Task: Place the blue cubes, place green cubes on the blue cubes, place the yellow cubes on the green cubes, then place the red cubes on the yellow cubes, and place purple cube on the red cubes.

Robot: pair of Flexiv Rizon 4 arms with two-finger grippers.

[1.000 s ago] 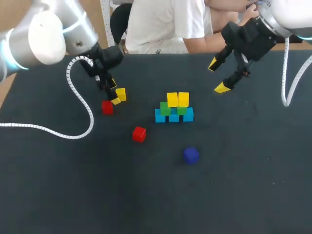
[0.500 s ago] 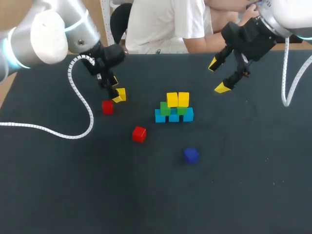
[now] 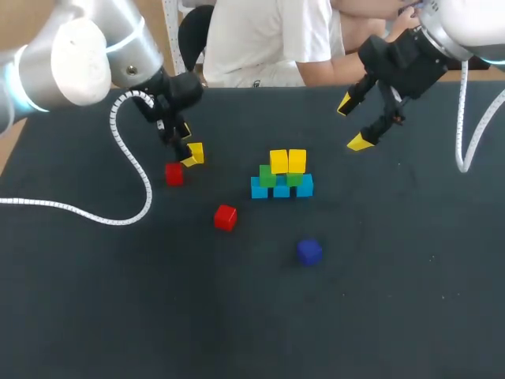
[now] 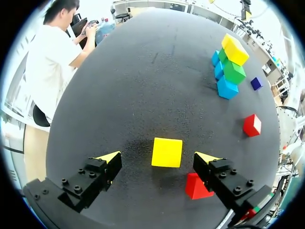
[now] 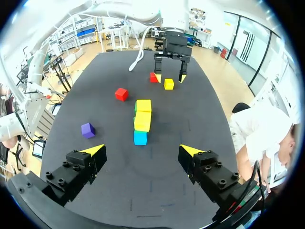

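Observation:
A pyramid stands mid-table: a row of blue cubes [image 3: 282,189], two green cubes [image 3: 268,175] on them and two yellow cubes [image 3: 287,161] on top. A third yellow cube [image 3: 196,152] [image 4: 167,152] lies loose on the table between the open fingers of my left gripper [image 3: 186,148] [image 4: 158,157], with gaps on both sides. One red cube [image 3: 173,174] [image 4: 197,186] sits right beside that gripper, another red cube [image 3: 225,217] lies nearer the front, and the purple cube [image 3: 309,251] lies in front of the pyramid. My right gripper [image 3: 355,122] [image 5: 140,155] hangs open and empty above the table, right of the pyramid [image 5: 142,119].
The dark table [image 3: 394,300] carries only the cubes. A white cable [image 3: 130,170] from my left arm loops over the table's left side. The far table edge runs just behind both grippers.
My left arm has shifted very slightly around the loose yellow cube. The cubes and the right arm have not moved.

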